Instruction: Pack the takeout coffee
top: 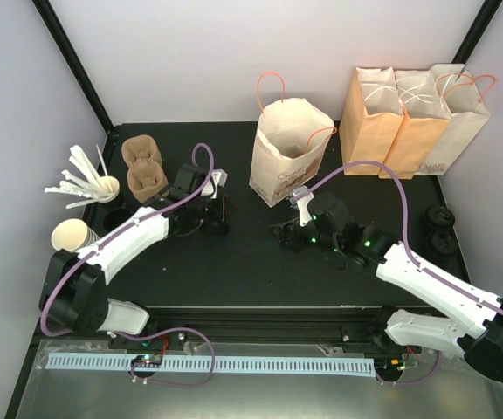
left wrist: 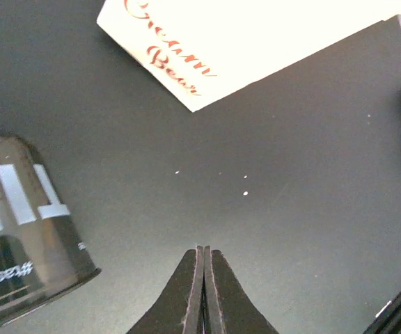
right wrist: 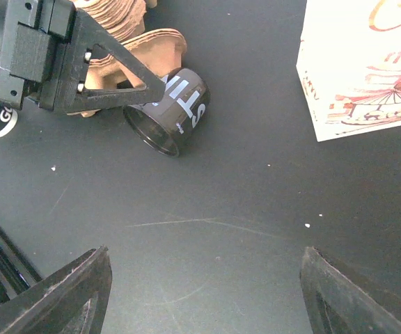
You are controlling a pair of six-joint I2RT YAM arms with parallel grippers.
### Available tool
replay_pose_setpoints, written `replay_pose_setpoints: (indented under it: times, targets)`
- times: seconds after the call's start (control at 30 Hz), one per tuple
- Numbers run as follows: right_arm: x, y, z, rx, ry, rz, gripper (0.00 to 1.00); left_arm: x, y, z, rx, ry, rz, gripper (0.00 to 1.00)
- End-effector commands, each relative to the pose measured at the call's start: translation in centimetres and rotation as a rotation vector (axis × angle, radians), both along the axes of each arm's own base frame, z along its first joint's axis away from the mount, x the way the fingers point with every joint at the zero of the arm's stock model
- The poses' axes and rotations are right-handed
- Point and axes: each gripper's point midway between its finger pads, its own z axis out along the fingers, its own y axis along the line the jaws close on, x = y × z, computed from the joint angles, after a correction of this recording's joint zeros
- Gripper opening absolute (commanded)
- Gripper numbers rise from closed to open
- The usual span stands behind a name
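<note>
Left hand [left wrist: 203,252] closed on nothing, black coffee cup [left wrist: 19,236] on its side just beside it on surface [left wrist: 291,209]. Right hand [right wrist: 204,264] open, empty, near paper bag [right wrist: 367,62].

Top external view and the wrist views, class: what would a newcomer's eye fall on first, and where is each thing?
An open paper bag with orange handles stands at the back middle of the black table, with three more paper bags in a row at the back right. A black paper cup lies on its side beside the cardboard cup carriers, and the left gripper is shut on nothing next to it.
</note>
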Motion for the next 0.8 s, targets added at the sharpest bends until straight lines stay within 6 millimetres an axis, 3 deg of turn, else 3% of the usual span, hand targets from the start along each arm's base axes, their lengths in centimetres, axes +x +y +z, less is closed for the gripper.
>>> replay_pose_setpoints:
  times: [0.0,0.17,0.33,0.47,0.63,0.77]
  targets:
    - [0.2,-0.2,-0.3,-0.012,-0.019,0.005,0.77,-0.8,1.5,-0.5,0.055,0.024,0.046,0.05]
    - [-0.6,2.5,-1.8,-0.042,-0.012,0.188,0.77,-1.3,3.1,1.4,0.072,-0.051,0.103,0.2]
    - [0.6,5.3,-1.2,-0.085,-0.143,0.237,0.77,-2.3,7.0,3.3,0.096,-0.108,0.207,0.24]
    - [1.3,8.0,-1.8,-0.201,-0.276,0.256,0.77,-3.5,10.5,4.9,0.092,-0.161,0.309,0.31]
    - [2.5,10.6,-3.5,-0.343,-0.426,0.248,0.79,-5.5,15.2,6.4,0.125,-0.246,0.478,0.65]
    - [4.3,12.3,-4.4,-0.4,-0.494,0.216,0.79,-7.0,17.2,7.4,0.141,-0.27,0.55,0.77]
